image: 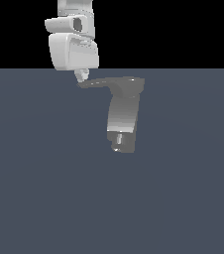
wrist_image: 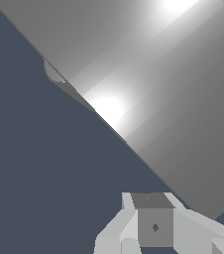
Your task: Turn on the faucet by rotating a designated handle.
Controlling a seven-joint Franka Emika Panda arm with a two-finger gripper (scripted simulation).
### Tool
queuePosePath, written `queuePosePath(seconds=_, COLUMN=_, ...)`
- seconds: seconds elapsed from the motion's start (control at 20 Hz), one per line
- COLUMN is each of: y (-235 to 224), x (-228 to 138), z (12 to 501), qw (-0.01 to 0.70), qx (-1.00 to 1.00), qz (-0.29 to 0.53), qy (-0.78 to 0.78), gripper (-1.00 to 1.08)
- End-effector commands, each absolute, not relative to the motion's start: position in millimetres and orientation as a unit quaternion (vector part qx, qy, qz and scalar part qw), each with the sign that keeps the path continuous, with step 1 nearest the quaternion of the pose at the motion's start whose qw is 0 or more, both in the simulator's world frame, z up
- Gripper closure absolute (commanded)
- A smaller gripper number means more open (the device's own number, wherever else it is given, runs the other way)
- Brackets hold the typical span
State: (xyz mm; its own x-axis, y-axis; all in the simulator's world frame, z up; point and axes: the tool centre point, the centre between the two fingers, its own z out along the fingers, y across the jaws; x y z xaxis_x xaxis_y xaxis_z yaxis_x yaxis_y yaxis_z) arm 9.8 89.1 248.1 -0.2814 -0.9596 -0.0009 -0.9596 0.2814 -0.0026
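The grey metallic faucet (image: 124,116) stands upright in the middle of the exterior view, with a small cylindrical nub (image: 117,141) low on its body. Its handle (image: 104,83), a thin flat blade, sticks out from the top toward the exterior view's left and tapers to a point. My gripper (image: 82,76) hangs from the white arm just above that pointed tip, touching or nearly touching it. Its fingers look pressed together with nothing between them. In the wrist view the faucet's shiny grey metal (wrist_image: 158,84) fills most of the picture, close to the gripper (wrist_image: 154,218).
A flat dark blue-grey floor (image: 44,188) spreads around the faucet. The white arm's blocky wrist (image: 73,49) sits above the handle's tip.
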Motion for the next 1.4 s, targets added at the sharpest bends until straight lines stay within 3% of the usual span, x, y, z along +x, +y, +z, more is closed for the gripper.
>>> queuePosePath(seconds=0.0, y=86.2, x=5.1, z=248.2, qw=0.001, qx=-0.599, qz=-0.001, qy=0.801, gripper=1.08)
queuePosePath(seconds=1.35, y=54.6, x=-70.6, z=248.3, qw=0.000, qx=-0.600, qz=0.000, qy=0.800, gripper=1.08)
